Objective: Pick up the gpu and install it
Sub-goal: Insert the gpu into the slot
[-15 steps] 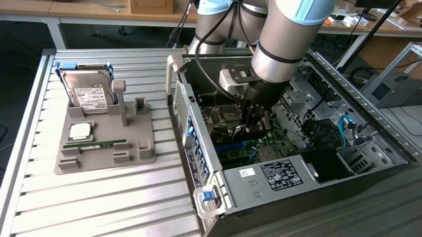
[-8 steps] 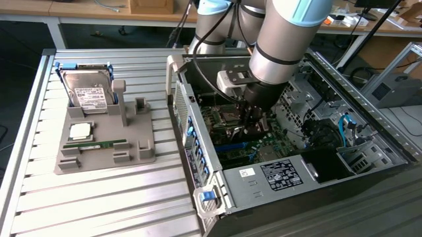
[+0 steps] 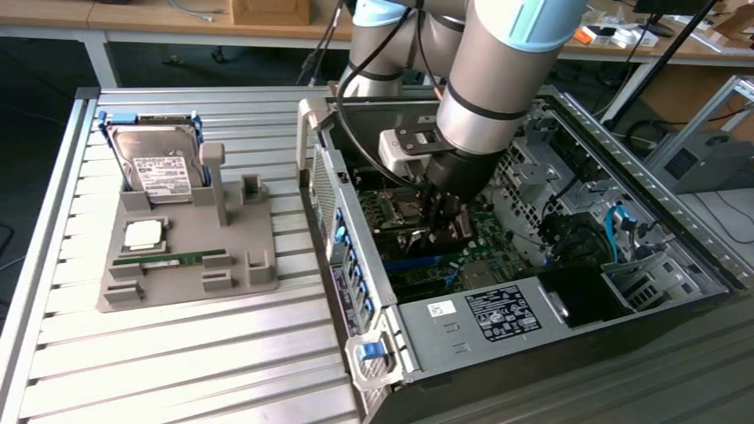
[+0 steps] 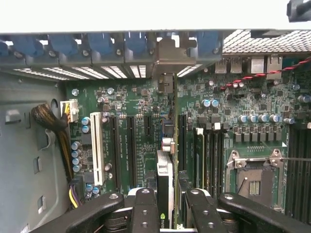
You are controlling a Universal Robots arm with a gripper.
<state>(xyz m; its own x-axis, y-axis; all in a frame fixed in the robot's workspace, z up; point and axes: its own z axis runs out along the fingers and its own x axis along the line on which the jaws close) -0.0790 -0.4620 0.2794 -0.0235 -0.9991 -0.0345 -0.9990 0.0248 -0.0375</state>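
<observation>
Gripper (image 4: 167, 213) inside the open computer case (image 3: 659, 190), jaws clamped on the gpu (image 4: 166, 160) (edge-on between the fingers), card standing upright over the motherboard (image 4: 126, 102) slots.

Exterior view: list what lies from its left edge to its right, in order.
Hard drive standing in the grey holder → computer case's near wall with blue clips → claw holding the card over the green board → blue cable.
</observation>
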